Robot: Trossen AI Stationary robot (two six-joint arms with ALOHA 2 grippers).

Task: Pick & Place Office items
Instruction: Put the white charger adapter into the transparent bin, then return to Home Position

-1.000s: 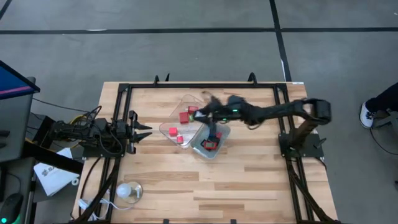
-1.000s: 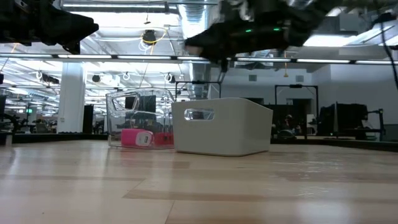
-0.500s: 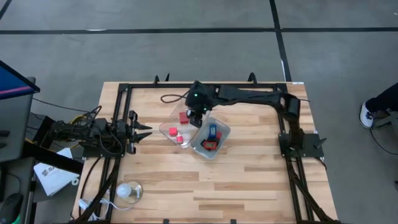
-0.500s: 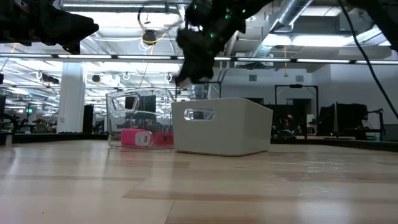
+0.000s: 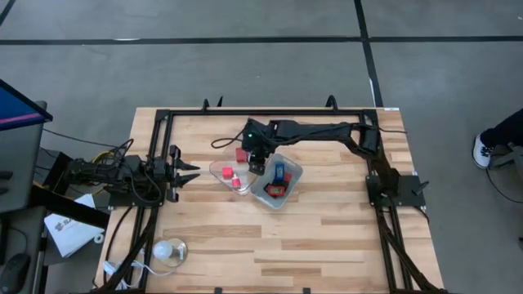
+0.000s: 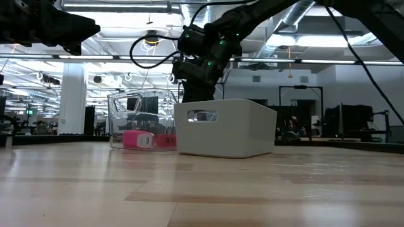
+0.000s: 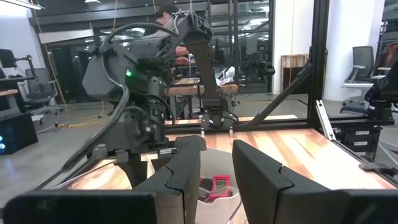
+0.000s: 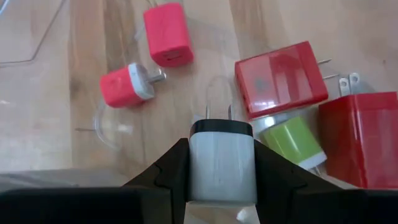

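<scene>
My right gripper (image 5: 258, 157) hangs over the clear tray (image 5: 222, 167), shut on a white plug block with a black cap (image 8: 222, 163). Under it in the tray lie a few red blocks (image 8: 281, 78), a red-and-white plug (image 8: 124, 86) and a green one (image 8: 292, 142). In the low view this gripper (image 6: 197, 85) is just above the tray's rim (image 6: 142, 96). The pale bin (image 5: 278, 181) beside the tray holds blue and red pieces. My left gripper (image 5: 189, 173) waits open at the table's left edge. My right gripper pinches the white block by its two opposite sides (image 8: 222, 174) between both fingers, which point down from above. The black-capped end with two prongs (image 8: 217, 114) points down at the tray. The block is lifted clear of the pieces below.
The pale bin (image 6: 227, 128) stands against the clear tray's right side. A round whitish object with a cord (image 5: 169, 250) lies near the table's near-left corner. A black frame (image 5: 261, 113) runs around the table. Bare wood fills the near half.
My right arm has moved its gripper only a little sideways. Its gripper has turned to point down and has come down over the clear tray. The left arm has kept still.
</scene>
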